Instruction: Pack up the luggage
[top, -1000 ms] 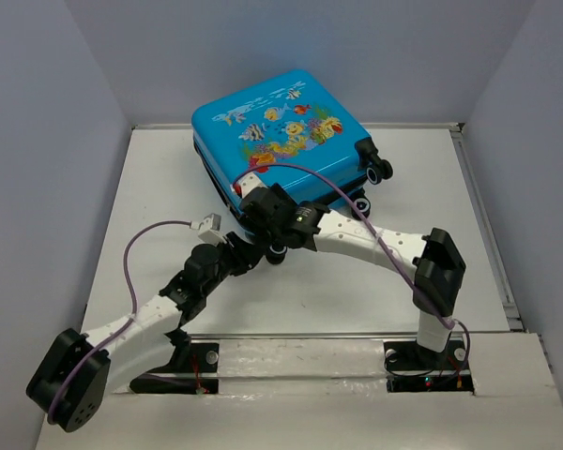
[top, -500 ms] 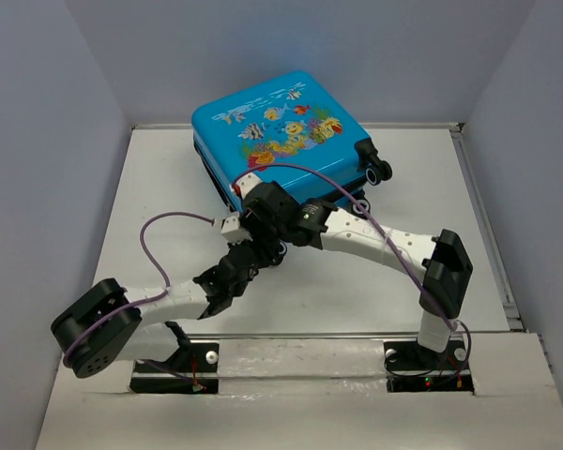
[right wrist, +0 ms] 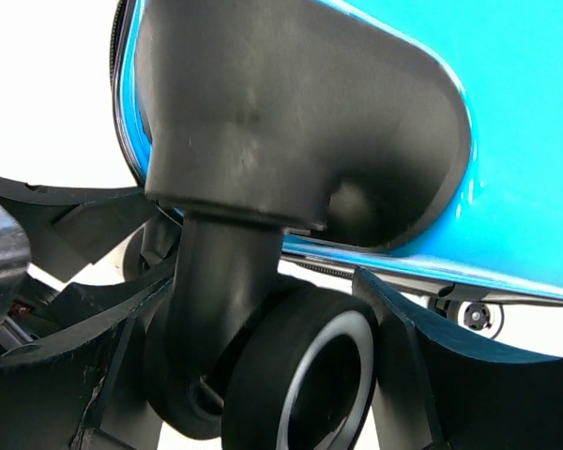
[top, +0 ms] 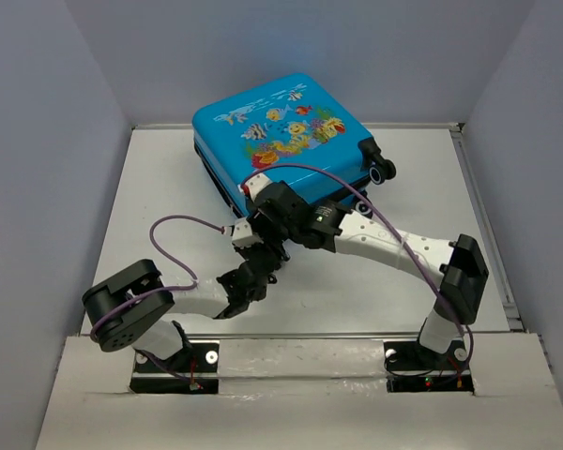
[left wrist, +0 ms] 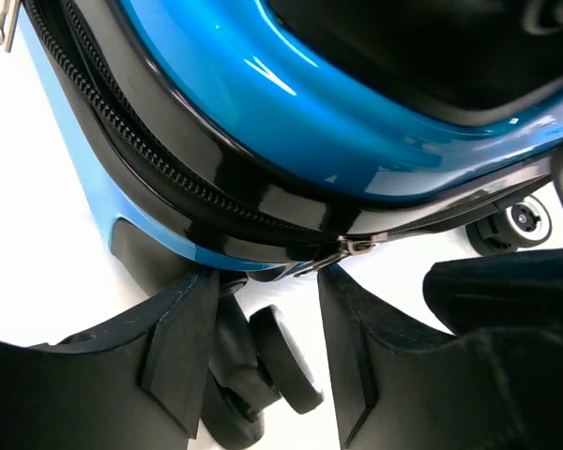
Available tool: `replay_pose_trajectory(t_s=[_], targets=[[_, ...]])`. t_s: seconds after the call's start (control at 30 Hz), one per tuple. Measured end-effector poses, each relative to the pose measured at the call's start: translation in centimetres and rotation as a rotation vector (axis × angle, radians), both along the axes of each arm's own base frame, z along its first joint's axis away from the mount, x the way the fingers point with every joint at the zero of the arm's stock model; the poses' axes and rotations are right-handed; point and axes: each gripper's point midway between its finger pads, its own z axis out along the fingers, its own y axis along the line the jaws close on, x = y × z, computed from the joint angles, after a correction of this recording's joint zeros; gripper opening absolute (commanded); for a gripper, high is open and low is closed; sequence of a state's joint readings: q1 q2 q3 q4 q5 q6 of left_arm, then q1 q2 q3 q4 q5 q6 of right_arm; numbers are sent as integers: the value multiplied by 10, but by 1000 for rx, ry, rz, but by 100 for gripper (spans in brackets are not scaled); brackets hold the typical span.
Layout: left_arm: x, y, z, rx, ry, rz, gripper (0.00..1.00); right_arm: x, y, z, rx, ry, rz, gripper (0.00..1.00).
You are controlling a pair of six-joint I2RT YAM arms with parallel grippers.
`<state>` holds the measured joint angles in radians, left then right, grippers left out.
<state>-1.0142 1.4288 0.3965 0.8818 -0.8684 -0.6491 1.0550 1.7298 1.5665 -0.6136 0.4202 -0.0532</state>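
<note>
The blue luggage (top: 281, 131) lies at the back middle of the table, fish print up, halves together with the zip (left wrist: 169, 178) showing along the seam. My right gripper (top: 266, 217) is at its near corner, shut on a black-and-white caster wheel (right wrist: 305, 375), one finger each side (right wrist: 267, 281). My left gripper (top: 261, 247) is just below that corner, open, its fingers (left wrist: 263, 281) either side of another black caster wheel (left wrist: 286, 361) without touching it. The metal zip pull (left wrist: 357, 246) hangs by its right fingertip.
Two more wheels (top: 380, 172) stick out at the luggage's right corner. Grey walls close in the white table (top: 150, 187) on the left, back and right. A purple cable (top: 183, 225) loops over the left arm and another over the right arm.
The left arm has folded, its elbow swinging right, bringing its gripper sideways under the luggage's near corner. The right arm's elbow has shifted right while its gripper stays at the corner wheel.
</note>
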Motion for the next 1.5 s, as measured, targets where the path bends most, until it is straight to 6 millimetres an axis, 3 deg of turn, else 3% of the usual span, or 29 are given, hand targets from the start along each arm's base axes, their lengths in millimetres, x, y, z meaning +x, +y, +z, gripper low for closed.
replay_pose_trajectory(t_s=[0.07, 0.17, 0.2, 0.3, 0.43, 0.53, 0.57, 0.63, 0.67, 0.7, 0.8, 0.87, 1.0, 1.2, 1.37, 1.5], targets=[[0, 0, 3, 10, -22, 3, 54, -2, -2, 1, 13, -2, -2, 7], [0, 3, 5, 40, -42, 8, 42, -5, -2, 1, 54, 5, -10, 7], [0, 4, 5, 62, -47, 8, 29, -6, -2, 0, 65, 8, -13, 7], [-2, 3, 10, 49, -68, 8, 6, -14, -2, -3, 106, 39, -14, 7], [-4, 13, 31, 19, -118, 30, 6, -33, 2, -5, 150, 49, 13, 7], [-11, 28, 76, -151, -207, 48, 6, -42, -1, 2, 201, 19, 7, 7], [-13, 33, 82, -188, -220, 54, 6, -43, -1, 4, 206, 7, 4, 7], [-21, 42, 91, -267, -238, 43, 6, -38, -7, 9, 210, -49, -34, 30], [-25, 44, 88, -283, -228, 27, 10, -33, -12, 8, 198, -73, -59, 55], [-27, 46, 88, -299, -226, 21, 14, -31, -14, 7, 190, -84, -74, 65], [-38, 48, 82, -326, -189, -28, 22, -29, -21, -4, 187, -80, -109, 88], [-45, 49, 86, -353, -174, -66, 36, -35, -27, -11, 229, -47, -128, 93], [-54, 52, 104, -399, -164, -114, 49, -56, -36, -9, 434, 31, -138, 100], [-60, 40, 139, -406, -129, -214, 50, -76, -30, 17, 820, 133, -145, 100], [-63, 10, 153, -357, -53, -344, 55, -71, -42, 27, 992, 167, -184, 99], [-57, -13, 142, -313, 26, -426, 60, -60, -54, 39, 1069, 166, -209, 100]])
